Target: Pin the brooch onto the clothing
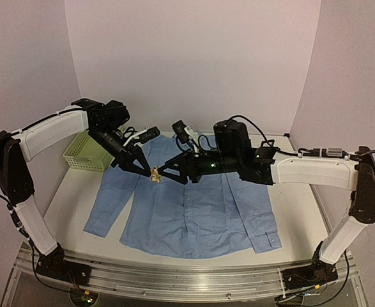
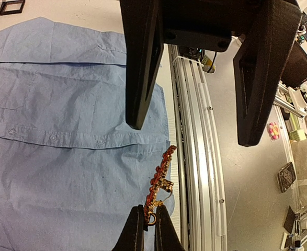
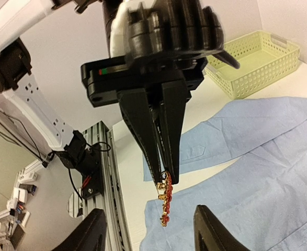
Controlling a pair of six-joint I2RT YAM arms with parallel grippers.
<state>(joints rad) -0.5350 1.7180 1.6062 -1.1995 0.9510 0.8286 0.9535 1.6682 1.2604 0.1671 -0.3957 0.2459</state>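
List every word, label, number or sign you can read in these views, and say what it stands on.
No text can be read in any view.
The shirt, the brooch and the basket: no lettering shows.
On the left gripper: a small red and green mark on its body, no letters.
The clutter beyond the table edge: too small and blurred to read.

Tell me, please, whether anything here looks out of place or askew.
Nothing looks spilled or damaged. The shirt lies spread flat on the table. The only thing off its surface is the brooch, dangling by one end from the shut left pincer above the shirt, with the right pincer open in front of it.
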